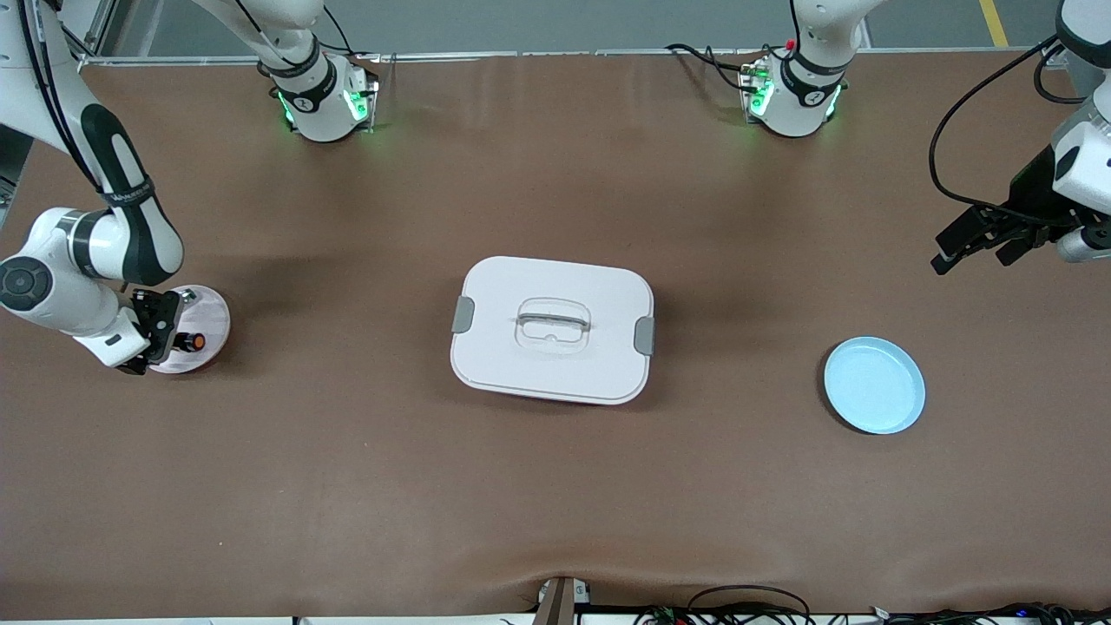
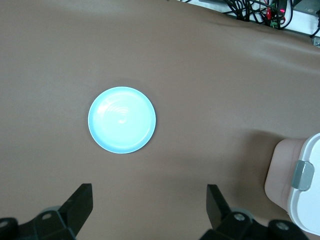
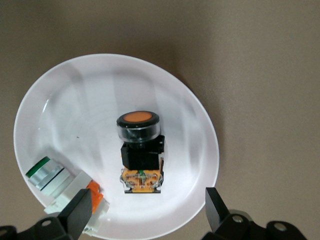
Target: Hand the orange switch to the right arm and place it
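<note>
Two tools in view, both spread and gripping nothing. Right tool (image 3: 145,212) hangs just above the white plate (image 3: 95,85) at the right arm's end of the surface (image 1: 555,503), fingers (image 3: 75,215) straddling the plate's rim. Orange switch (image 3: 140,150) lies on its side in that plate, free of the fingers. Second part with a green cap (image 3: 47,175) sits beside it, close to one finger.

Risks: a careless retreat may clip the plate rim or nudge the green-capped part.

Left tool (image 1: 985,239) waits in the air at the left arm's end, blue plate (image 1: 874,384) below it bare. White lidded box (image 1: 553,328) sits mid-surface between the plates.
</note>
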Robot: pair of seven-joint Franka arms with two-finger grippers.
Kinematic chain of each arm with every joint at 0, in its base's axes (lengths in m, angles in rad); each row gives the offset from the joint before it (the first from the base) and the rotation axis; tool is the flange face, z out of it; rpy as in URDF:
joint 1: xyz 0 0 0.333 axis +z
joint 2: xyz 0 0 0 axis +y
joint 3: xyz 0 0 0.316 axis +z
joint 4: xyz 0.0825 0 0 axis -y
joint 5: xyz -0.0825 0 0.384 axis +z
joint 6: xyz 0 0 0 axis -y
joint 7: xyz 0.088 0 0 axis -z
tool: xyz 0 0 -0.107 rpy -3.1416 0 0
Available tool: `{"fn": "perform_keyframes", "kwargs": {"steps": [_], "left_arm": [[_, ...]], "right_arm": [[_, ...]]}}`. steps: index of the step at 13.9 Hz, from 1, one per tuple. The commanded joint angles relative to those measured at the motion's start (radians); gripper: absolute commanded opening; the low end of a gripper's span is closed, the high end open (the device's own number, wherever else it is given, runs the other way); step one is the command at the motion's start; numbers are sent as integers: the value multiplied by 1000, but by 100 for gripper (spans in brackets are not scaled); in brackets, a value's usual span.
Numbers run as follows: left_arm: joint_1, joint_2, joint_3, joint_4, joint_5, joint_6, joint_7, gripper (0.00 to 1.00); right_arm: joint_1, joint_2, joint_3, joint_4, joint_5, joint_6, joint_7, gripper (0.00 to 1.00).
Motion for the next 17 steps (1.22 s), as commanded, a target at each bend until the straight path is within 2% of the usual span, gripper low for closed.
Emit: {"fn": "perform_keyframes", "kwargs": {"steps": [1,6,7,8,10,12,14,17], "left_arm": [[11,7,-3,26,-8,-21,8,100],[6,8,6,24,-8,-21,8,100],[-37,11,47,24,-8,-21,6,100],[-118,14,127,23,-8,-22,3,100],[-280,16,288,21,-5,-42,2,100],[-402,15,405,21,2,-59,-8,100],[-492,16,488,23,9,-65,-15,100],[-560,16,537,23,41,-65,-52,100]], "right_arm": [[-5,-60,18,-3,1,-72,58,100],[16,-113,18,83,70,-340,325,100],[13,-129,18,91,117,-350,345,100],[11,-146,13,94,162,-350,352,100],[11,-190,13,100,191,-362,354,100],[18,-218,14,140,248,-449,363,100],[19,-224,16,212,279,-569,412,100],[16,-256,16,238,282,-604,426,100]]}}
